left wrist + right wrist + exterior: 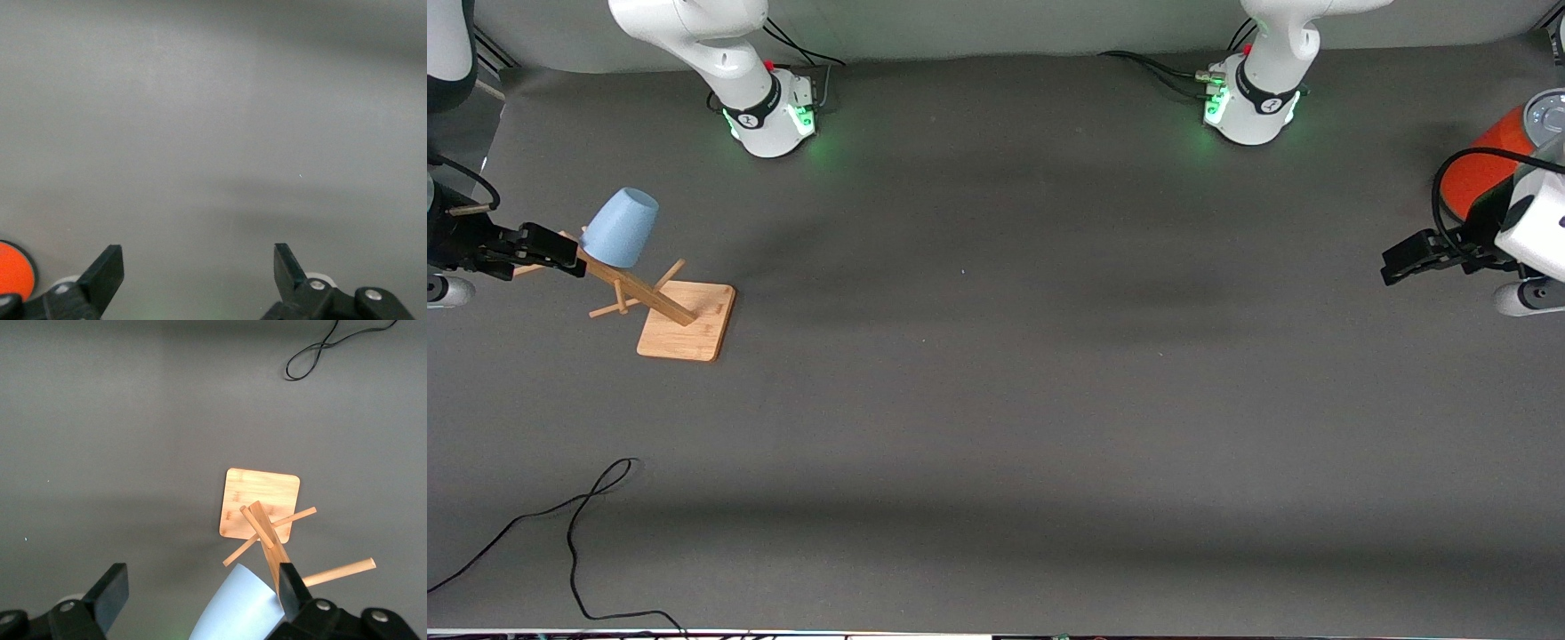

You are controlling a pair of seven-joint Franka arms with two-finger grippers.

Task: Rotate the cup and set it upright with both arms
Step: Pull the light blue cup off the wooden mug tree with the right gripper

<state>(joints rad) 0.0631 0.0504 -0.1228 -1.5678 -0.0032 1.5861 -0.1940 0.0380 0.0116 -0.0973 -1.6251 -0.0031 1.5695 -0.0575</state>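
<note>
The pale blue cup (621,228) hangs mouth-down and tilted on a peg of the wooden rack (687,322), at the right arm's end of the table. My right gripper (569,253) is open, well above the cup and the top of the rack's post. In the right wrist view the cup (237,610) shows between the open fingers of my right gripper (202,587), close to one finger (291,588); I cannot tell whether they touch. My left gripper (1396,262) is open and empty, waiting over the left arm's end of the table. It shows over bare mat in the left wrist view (197,265).
An orange-red can (1485,169) with a silver top lies at the left arm's end, partly hidden by the left arm; it also shows in the left wrist view (13,270). A black cable (578,516) loops on the mat nearer the front camera than the rack.
</note>
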